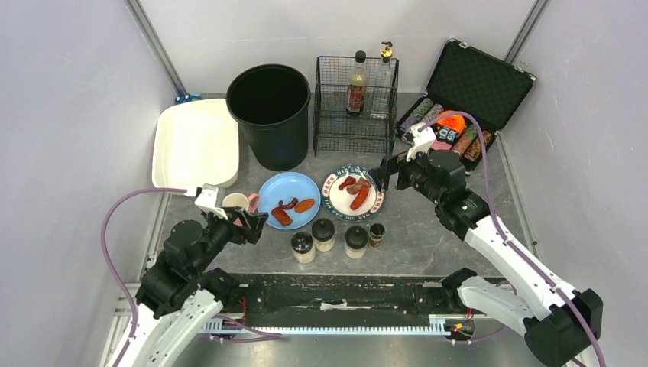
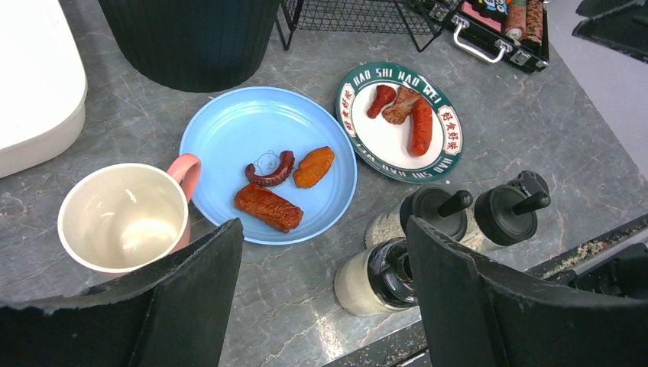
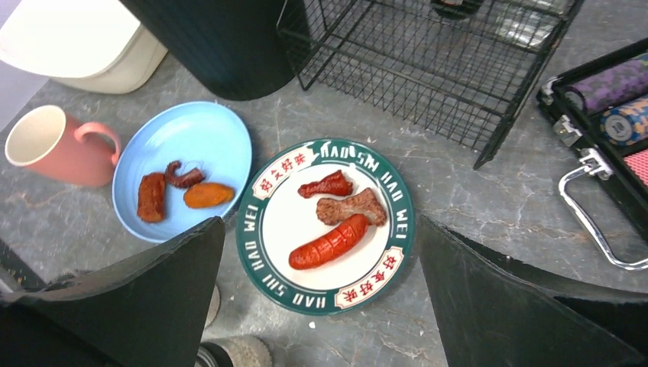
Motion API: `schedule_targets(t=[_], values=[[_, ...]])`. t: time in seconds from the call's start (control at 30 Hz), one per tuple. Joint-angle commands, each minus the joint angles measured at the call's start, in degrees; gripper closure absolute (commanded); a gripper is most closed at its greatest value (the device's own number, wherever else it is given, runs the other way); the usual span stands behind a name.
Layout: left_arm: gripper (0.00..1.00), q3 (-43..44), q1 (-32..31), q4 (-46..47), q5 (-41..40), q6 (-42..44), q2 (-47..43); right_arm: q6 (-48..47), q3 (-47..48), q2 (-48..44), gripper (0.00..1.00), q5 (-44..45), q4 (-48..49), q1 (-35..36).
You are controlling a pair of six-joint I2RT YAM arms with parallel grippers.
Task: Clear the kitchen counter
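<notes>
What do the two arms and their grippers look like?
The left arm and right arm have white shells and black joints. A purple cable loops along each. The left gripper and right gripper carry broad matte black fingers with worn edges. A small green light glows on the right arm.

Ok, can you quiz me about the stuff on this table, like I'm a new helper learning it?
1. True or false: the pink mug on the kitchen counter has nothing in it.
2. How many pieces of food lie on the blue plate? A) two B) three C) five
3. Short answer: what is the red-labelled bottle standing inside?
Key: 1 true; 2 B; 3 the black wire basket.
</notes>
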Motion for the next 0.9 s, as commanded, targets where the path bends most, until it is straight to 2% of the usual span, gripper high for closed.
schedule_targets(t=[0.0, 0.2, 0.4, 0.87], values=[[0.16, -0.3, -0.2, 1.5, 0.2, 2.3, -0.5, -1.7, -2.4, -1.6, 0.02, -4.7, 0.2, 0.0], [0.16, -0.3, -0.3, 1.5, 0.6, 2.3, -0.4, -3.9, -8.0, -4.8, 0.02, -8.3, 1.9, 0.9], [0.16, -0.2, -0.3, 1.6, 0.9, 2.5, -0.4, -6.7, -11.6, -9.9, 0.02, -5.4, 3.1, 5.7], [0.16, -0.2, -0.4, 1.7, 1.8, 2.4, 0.3, -11.6, -9.4, -5.2, 0.05, 1.6, -1.8, 21.2]])
